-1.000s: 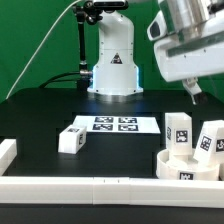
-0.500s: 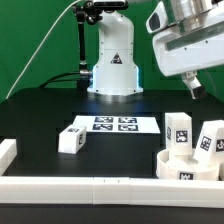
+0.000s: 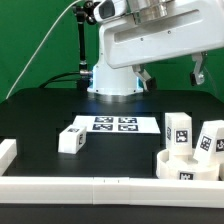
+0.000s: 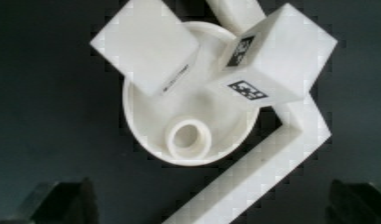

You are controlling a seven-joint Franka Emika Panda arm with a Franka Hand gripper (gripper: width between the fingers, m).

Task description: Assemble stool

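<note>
The stool's round white seat [image 3: 186, 166] lies at the exterior view's right, against the front rail. Two tagged white legs [image 3: 178, 132] [image 3: 210, 140] stand upright on it. A third leg [image 3: 72, 139] lies loose on the black table, toward the exterior view's left. My gripper [image 3: 171, 75] hangs high above the seat, open and empty, one dark finger [image 3: 198, 71] on each side. In the wrist view the seat [image 4: 169, 105] shows an empty hole [image 4: 192, 135] beside the two legs [image 4: 151, 45] [image 4: 285, 60], well below my fingertips [image 4: 62, 202].
The marker board [image 3: 113, 124] lies flat at mid-table in front of the robot base [image 3: 112, 70]. A white rail [image 3: 90, 188] borders the table's front edge, with a short piece [image 3: 6, 150] at the exterior view's left. In the wrist view the rail [image 4: 276, 170] runs diagonally.
The hand has swung from the upper right toward the exterior view's left and turned broadside, so both fingers now show. The jaws stay open. Seat and legs have not moved.
</note>
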